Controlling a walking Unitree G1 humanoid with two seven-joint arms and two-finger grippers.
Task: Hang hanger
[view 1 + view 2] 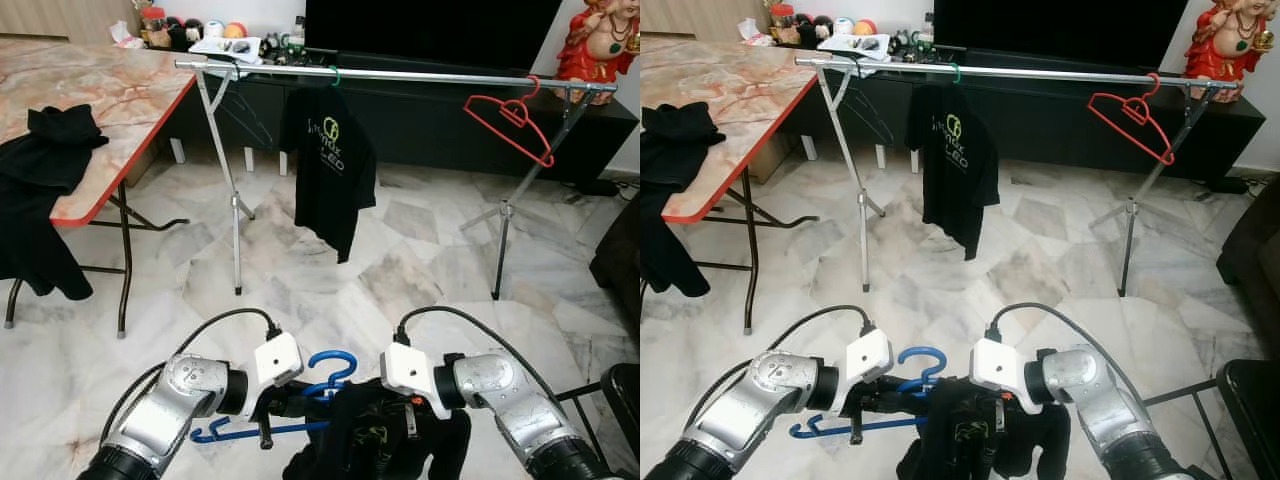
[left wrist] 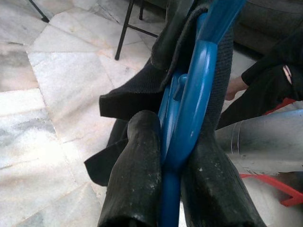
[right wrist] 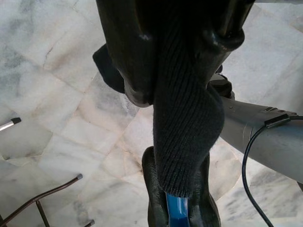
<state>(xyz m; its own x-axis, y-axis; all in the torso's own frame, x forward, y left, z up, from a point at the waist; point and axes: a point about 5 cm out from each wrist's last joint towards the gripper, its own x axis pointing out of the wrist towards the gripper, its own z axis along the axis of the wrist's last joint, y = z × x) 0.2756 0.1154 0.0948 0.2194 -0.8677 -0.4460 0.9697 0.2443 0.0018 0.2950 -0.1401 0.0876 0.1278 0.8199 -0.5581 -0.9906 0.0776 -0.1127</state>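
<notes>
Both arms low over the marble floor (image 1: 300,290), short of the clothes rail (image 1: 420,75). Left gripper (image 2: 163,161) clamped on the blue hanger (image 1: 330,372); black fingers (image 2: 135,165) pinch its shoulder arm, left of the neck. Right gripper (image 3: 182,71) closed on the ribbed collar of the black garment (image 1: 385,435) draped over that hanger. On the rail: a black printed T-shirt (image 1: 328,165) toward its left end, an empty red hanger (image 1: 505,120) tilted near its right end. Dark clothes (image 1: 45,150) lie at the folding table's (image 1: 120,95) near edge, hanging over.
</notes>
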